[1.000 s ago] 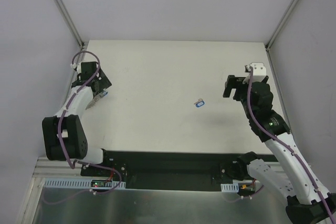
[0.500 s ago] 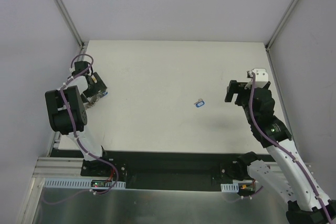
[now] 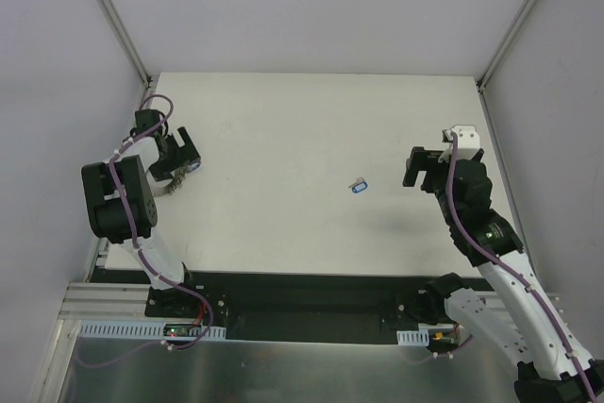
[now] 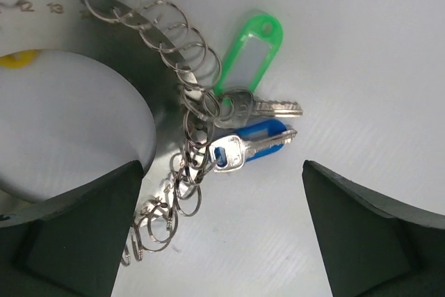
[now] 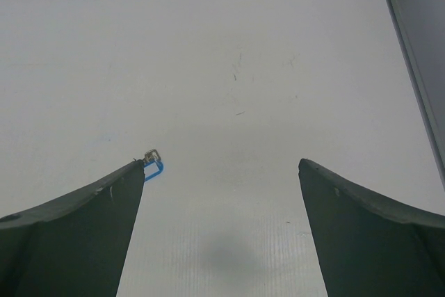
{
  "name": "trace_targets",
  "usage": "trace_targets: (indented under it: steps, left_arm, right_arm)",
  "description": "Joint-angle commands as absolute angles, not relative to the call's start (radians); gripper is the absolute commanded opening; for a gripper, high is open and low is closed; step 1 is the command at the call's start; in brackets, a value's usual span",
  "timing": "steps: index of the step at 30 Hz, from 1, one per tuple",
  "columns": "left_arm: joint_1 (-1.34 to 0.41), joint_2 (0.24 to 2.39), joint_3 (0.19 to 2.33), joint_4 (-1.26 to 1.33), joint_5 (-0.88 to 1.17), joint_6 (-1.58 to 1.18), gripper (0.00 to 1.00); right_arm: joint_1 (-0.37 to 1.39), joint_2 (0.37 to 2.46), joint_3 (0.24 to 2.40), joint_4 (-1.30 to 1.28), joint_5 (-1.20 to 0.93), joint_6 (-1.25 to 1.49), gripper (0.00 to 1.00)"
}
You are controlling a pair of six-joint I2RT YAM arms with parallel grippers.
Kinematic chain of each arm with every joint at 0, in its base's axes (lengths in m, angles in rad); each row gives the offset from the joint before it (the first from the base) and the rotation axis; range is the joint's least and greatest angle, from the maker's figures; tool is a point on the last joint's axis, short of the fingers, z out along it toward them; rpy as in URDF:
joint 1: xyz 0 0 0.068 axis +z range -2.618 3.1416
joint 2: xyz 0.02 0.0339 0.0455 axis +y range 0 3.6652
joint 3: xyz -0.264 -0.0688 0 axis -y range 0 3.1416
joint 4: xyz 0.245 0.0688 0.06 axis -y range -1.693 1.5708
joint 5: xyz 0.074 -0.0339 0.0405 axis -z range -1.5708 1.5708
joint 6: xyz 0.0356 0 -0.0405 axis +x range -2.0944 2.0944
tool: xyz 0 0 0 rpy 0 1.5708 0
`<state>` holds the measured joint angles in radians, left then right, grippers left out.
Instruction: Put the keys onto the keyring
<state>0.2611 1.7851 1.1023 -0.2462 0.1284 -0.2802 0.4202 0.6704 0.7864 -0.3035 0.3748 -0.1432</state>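
left wrist: left fingers wide over keyring and keys; right fingers wide

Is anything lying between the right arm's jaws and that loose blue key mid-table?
Nothing visible. Only bare table lies between the right arm's open jaws and the blue key.

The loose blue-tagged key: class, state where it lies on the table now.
The blue-tagged key lies alone near the middle of the table in the top view, slightly right of centre, nearest the right end effector.
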Motion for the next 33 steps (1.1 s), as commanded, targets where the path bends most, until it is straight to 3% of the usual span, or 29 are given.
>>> trace_targets:
  steps: [1, 17, 22, 27, 33]
  left_arm:
    - [0.178, 1.769, 1.042, -0.304, 0.285, -0.320, 0.99]
    - [-0.236, 1.614, 0.962, -0.307, 0.281, -0.617, 0.99]
    - [-0.265, 1.491, 0.983, -0.331, 0.212, -0.585, 0.99]
    - [-0.265, 1.407, 0.960, -0.376, 0.019, -0.509, 0.99]
    - [-0.138, 1.365, 0.873, -0.396, -0.009, -0.535, 0.95]
  right_arm:
    - [0.414, 0.678, 0.779, -0.298, 0.351, -0.141, 0.96]
    - [0.414, 0.687, 0.778, -0.295, 0.243, -0.212, 0.96]
    - [0.414, 0.689, 0.775, -0.293, 0.181, -0.206, 0.96]
    - [0.416, 0.681, 0.770, -0.282, 0.138, -0.207, 0.96]
    - [0.416, 0.696, 0.778, -0.285, 0.078, -0.193, 0.96]
